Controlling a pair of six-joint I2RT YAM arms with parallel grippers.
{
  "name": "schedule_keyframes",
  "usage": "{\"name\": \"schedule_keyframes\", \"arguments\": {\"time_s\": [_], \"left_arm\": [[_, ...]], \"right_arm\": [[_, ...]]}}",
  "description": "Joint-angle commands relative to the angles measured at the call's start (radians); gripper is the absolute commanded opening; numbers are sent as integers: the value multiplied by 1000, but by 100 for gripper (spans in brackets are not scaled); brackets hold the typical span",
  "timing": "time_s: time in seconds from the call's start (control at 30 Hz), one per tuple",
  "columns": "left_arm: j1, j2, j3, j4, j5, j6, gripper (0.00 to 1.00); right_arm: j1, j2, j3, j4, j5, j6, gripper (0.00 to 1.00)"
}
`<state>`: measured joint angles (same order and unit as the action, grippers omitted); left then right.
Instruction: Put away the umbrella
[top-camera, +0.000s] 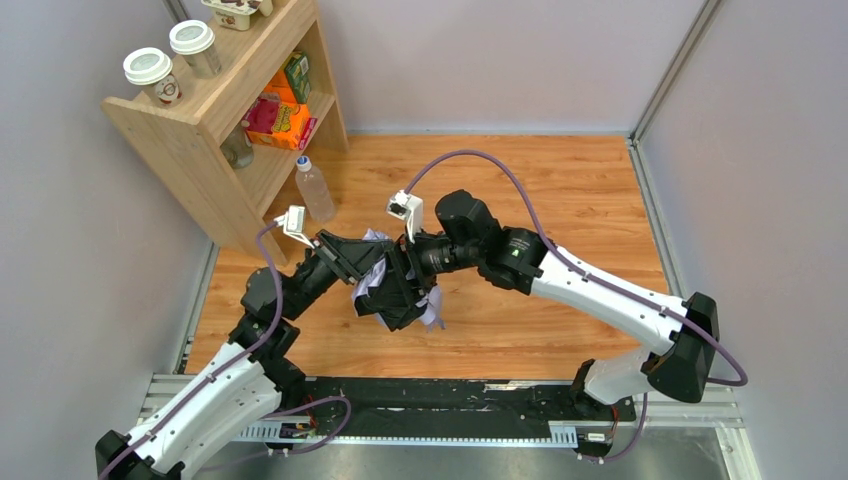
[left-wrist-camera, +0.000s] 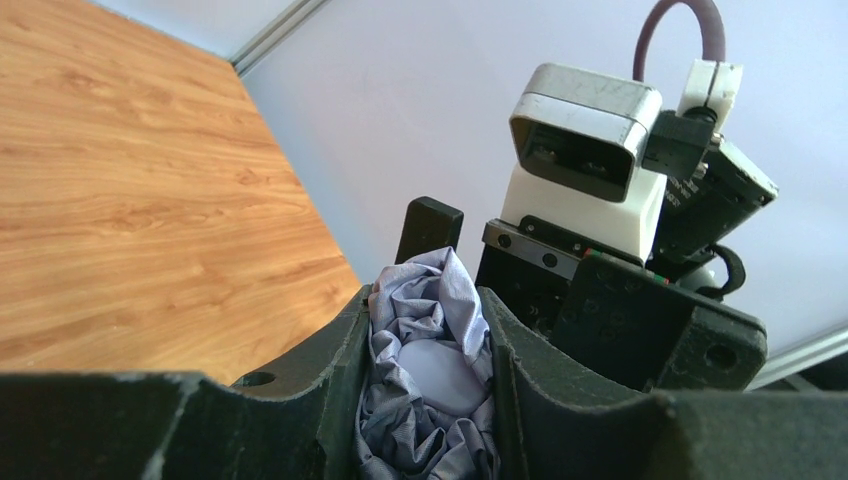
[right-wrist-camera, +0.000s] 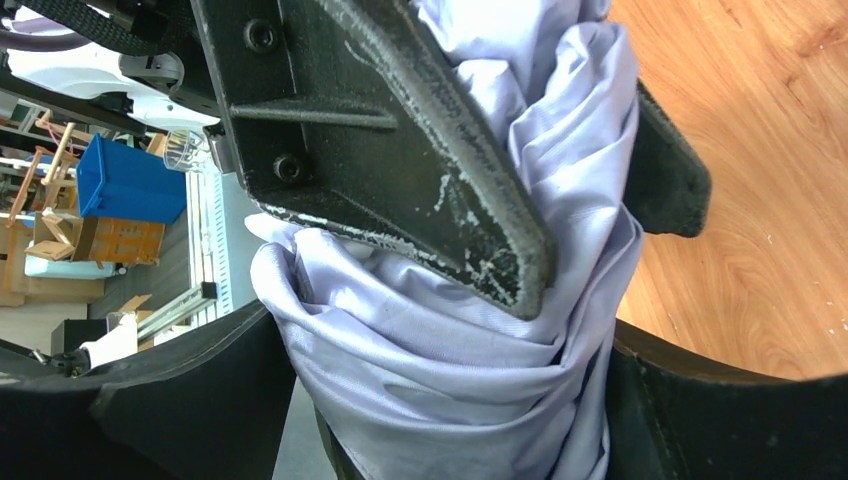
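Creased matt cloth umbrella (right-wrist-camera: 450, 340), wood-grain table (left-wrist-camera: 120, 200)

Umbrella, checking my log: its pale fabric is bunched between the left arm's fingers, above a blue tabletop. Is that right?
No: the tabletop is light wood, not blue, as the left wrist view shows. The umbrella's pale fabric is indeed bunched between the left arm's fingers.

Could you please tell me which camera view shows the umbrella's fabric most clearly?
The right wrist view: the umbrella fills the middle of the frame, and its lavender folds are sharp. The left wrist view shows only a crumpled bunch in the left gripper. The top view shows only small, mostly hidden scraps.
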<state>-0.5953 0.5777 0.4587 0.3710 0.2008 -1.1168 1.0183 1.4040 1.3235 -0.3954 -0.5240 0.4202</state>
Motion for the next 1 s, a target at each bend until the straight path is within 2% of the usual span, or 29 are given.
{"name": "schedule_keyframes", "arguments": {"time_s": [0.0, 0.1, 0.33, 0.6, 0.73, 0.97], "left_arm": [[6, -22, -31, 181, -1, 126, 0], [6, -45, -9, 137, 43, 279, 0], [6, -73, -2, 238, 121, 562, 0], [6, -45, 197, 166, 275, 886, 0], [6, -26, 286, 155, 284, 978, 0], [6, 45, 406, 213, 307, 1055, 0]], "right_arm": [[16, -68, 46, -23, -65, -6, 84], [17, -92, 48, -46, -73, -9, 84], [16, -105, 71, -99, -165, -24, 88], [-4, -96, 206, -196, -177, -49, 99], [-29, -89, 304, -267, -156, -78, 100], [-124, -79, 444, -283, -168, -64, 100]]}}
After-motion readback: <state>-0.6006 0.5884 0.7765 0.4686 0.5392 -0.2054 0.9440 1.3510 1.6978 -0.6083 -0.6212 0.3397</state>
